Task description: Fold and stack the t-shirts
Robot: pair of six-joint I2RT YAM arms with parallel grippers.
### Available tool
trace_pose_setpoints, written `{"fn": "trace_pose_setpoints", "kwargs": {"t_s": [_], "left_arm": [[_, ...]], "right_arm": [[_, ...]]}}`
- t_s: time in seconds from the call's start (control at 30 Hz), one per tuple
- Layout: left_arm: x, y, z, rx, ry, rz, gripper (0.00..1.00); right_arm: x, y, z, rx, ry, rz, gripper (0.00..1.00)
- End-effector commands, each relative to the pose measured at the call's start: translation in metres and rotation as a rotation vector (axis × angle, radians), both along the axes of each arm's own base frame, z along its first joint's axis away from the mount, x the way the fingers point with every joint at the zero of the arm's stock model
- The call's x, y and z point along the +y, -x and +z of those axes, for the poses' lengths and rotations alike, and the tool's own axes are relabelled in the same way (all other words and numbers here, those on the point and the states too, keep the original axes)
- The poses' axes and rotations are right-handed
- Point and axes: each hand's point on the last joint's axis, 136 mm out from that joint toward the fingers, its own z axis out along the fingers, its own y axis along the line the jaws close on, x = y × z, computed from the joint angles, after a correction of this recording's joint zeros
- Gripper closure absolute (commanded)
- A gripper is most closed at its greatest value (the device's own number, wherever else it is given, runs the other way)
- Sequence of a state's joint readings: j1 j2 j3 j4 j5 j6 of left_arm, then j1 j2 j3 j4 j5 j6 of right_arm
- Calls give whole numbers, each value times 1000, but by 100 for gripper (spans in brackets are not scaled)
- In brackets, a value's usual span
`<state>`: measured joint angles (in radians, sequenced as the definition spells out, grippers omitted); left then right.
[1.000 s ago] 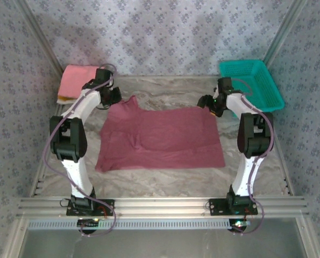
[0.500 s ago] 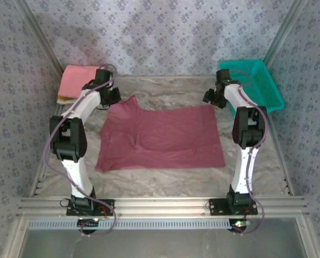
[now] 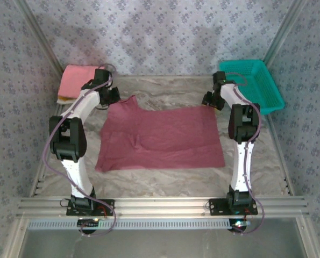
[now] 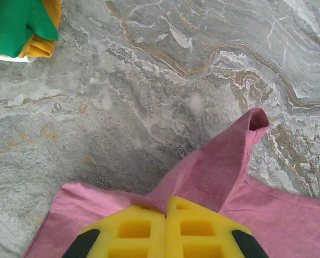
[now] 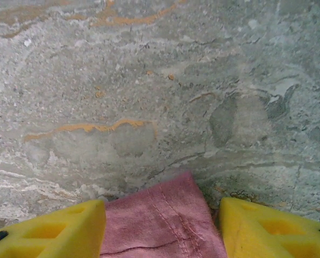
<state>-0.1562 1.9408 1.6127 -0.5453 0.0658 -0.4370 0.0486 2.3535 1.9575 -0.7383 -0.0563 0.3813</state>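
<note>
A maroon t-shirt (image 3: 160, 137) lies spread flat in the middle of the table. My left gripper (image 3: 112, 97) is at its far left corner, shut on a raised fold of the maroon cloth (image 4: 224, 161), which is pinched between the yellow jaws of the gripper (image 4: 166, 207). My right gripper (image 3: 209, 101) hangs low over the far right corner. It (image 5: 162, 212) stands open, and the stitched hem corner of the shirt (image 5: 149, 234) lies flat between its yellow fingers (image 5: 57, 228). A stack of folded t-shirts with a pink one on top (image 3: 76, 80) sits at the far left.
A teal mesh basket (image 3: 254, 83) stands at the far right corner. The edge of the folded stack shows green and orange layers (image 4: 20, 27) on the marbled tabletop (image 4: 149, 80). Patterned walls close in the back and both sides.
The right arm's elbow has swung left and toward the back while its gripper stayed at the shirt's far right corner. The left arm has not moved.
</note>
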Motion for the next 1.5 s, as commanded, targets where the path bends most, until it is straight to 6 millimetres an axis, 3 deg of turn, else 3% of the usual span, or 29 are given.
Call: {"fn": "trace_pose_setpoints", "kwargs": {"t_s": [0.0,0.1,0.3,0.53,0.63,0.7,0.97,1.23,1.47], "left_arm": [[2,-3,-2,-6,-4,-11,100],[2,-3,-4,-5,-1,-10,100],[2,-3,-4,-4,-1,-10,100],[5,-5,-3,-10,-11,-4,100],[11,-7,-1,-20,-21,10,100],[16,-11,0,-25,-20,19,100],[20,-38,11,-80,-70,-9,100],[16,-67,21,-125,-78,-45,100],[15,-75,39,-145,-90,-63,100]], "right_arm": [[1,2,-15,44,-23,-22,39],[4,0,-19,36,-45,-22,42],[11,0,-15,29,-70,-13,61],[8,1,-3,6,-48,-10,88],[6,2,6,-10,-35,-12,90],[4,1,12,-19,-35,-14,100],[-5,-13,34,-66,-41,-49,100],[-8,-31,40,-104,-99,-85,100],[-2,-38,57,-137,-134,-81,100]]}}
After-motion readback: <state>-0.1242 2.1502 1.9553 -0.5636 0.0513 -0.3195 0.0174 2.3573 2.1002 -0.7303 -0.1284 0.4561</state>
